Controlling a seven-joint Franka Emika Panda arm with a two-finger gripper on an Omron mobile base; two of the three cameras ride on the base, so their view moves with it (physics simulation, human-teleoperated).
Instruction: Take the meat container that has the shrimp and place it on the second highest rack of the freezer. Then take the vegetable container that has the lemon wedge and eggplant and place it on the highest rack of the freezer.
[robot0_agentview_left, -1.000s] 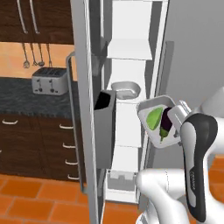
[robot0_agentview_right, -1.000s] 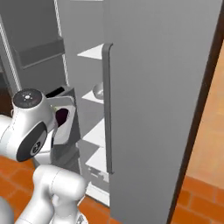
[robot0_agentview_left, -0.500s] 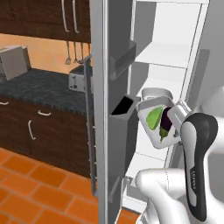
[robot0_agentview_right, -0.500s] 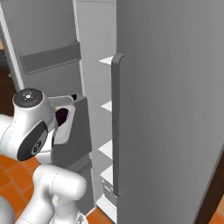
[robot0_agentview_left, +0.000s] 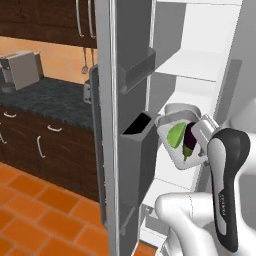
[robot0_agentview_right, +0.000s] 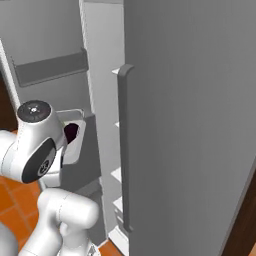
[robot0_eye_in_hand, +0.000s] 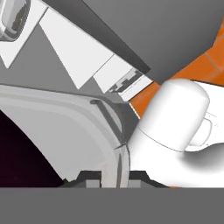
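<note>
Hand view, vegetable container (robot0_eye_in_hand: 65, 131) rim between jaws

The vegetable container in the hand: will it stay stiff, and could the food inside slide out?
The vegetable container probably stays stiff: it keeps its shape though gripped at one corner. It is tilted steeply, so the eggplant and lemon wedge may slide toward the low rim.

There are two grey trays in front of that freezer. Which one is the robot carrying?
The vegetable container, the nearer tray tilted toward us with the green lemon wedge and dark eggplant inside. The other tray rests flat on a freezer shelf behind it.
</note>
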